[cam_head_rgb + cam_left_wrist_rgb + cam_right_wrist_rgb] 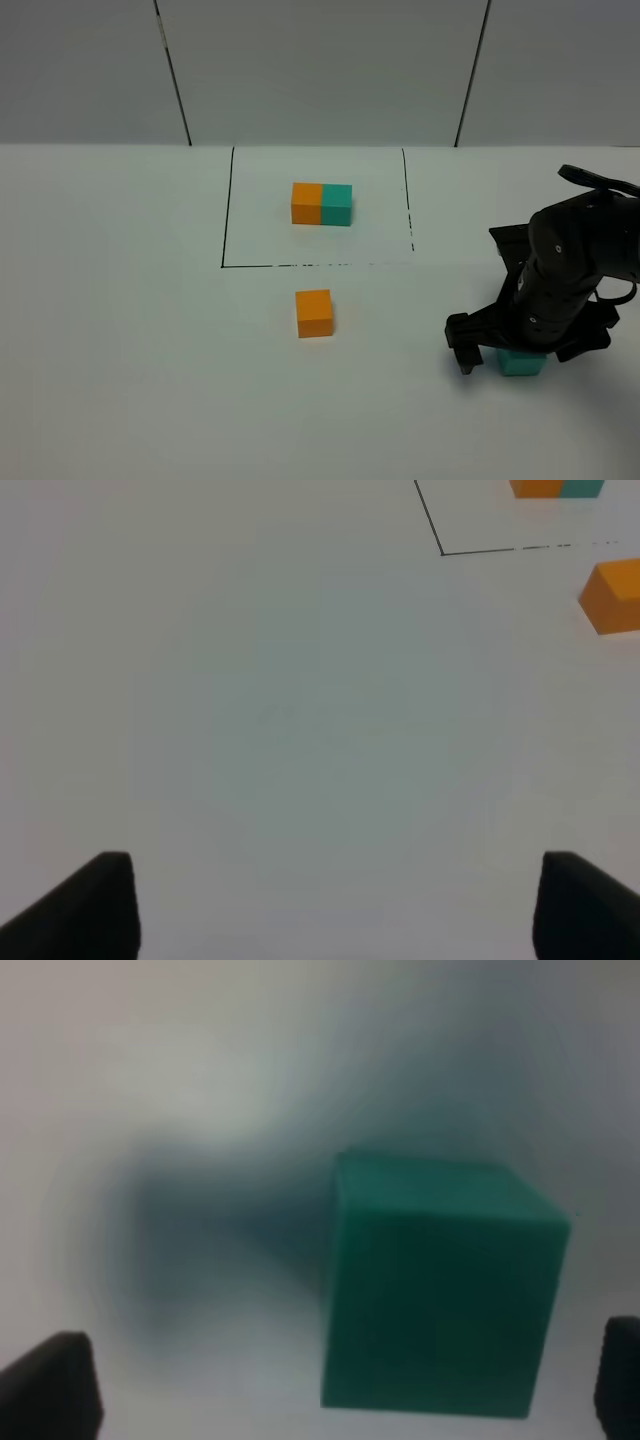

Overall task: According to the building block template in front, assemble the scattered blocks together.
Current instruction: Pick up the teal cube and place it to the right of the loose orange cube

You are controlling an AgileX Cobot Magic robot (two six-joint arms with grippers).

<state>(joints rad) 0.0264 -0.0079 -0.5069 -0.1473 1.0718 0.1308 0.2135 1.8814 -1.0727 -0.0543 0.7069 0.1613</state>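
Though straddling teal cube near front-right corner, not gripping: right gripper spread, left gripper released too. Nothing joined. Remaining: grasp, butt against orange cube per template.

open table all around the loose orange cube

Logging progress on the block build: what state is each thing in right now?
Joined pair: assembled, inside the drawn square.
Orange cube: loose on the table, outside the square.
Teal cube: on the table, between open jaws, not gripped.
Left gripper: open, empty.
Right gripper: open around the teal cube.
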